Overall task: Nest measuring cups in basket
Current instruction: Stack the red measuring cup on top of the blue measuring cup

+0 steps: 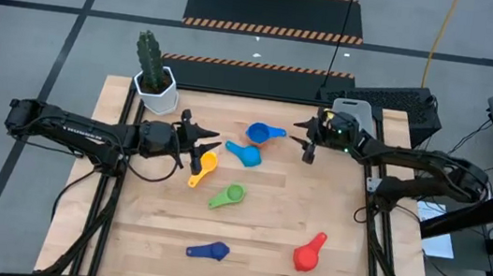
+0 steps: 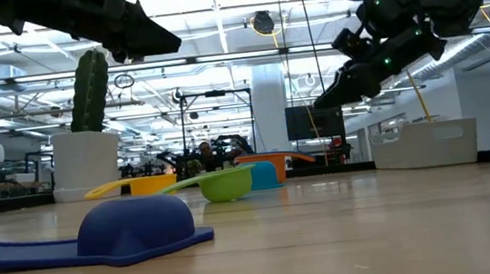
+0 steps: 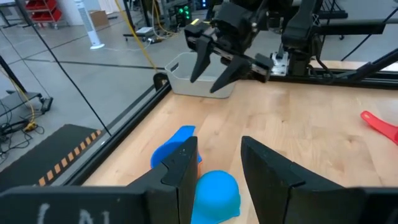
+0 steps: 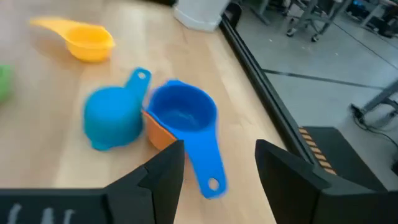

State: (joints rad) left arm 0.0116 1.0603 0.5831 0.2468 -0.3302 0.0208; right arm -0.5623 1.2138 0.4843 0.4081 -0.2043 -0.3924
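Both arms hang over the far half of the table, facing each other across a little cluster of cups. The right gripper (image 1: 307, 148) hovers in the air with its fingers spread apart and nothing between them. Just ahead of it and below sits the upright medium blue cup (image 4: 181, 114), bowl open to the ceiling, resting on top of the orange cup (image 4: 158, 131), of which only a sliver peeks out. Its handle runs back toward the right gripper, so the long axis lies roughly in line with that arm's reach. Touching it on the side toward the near edge is the light blue cup (image 4: 112, 116), turned bowl-down.

The left gripper (image 1: 201, 142) is partly open and empty, and the yellow cup (image 1: 205, 164) lies just beside its fingertips, the green cup (image 1: 230, 195) a little farther out. The red cup (image 1: 308, 254) and the dark blue cup (image 1: 211, 250) are well apart from both grippers, at the near edge.

The basket (image 3: 198, 78) stands behind the right gripper, close by its wrist at the table's far right corner, so the right arm looks the nearer one for any drop. The medium blue and light blue pair looks about midway between the two grippers.

No brand, label or size marking is readable on any cup or on the basket.
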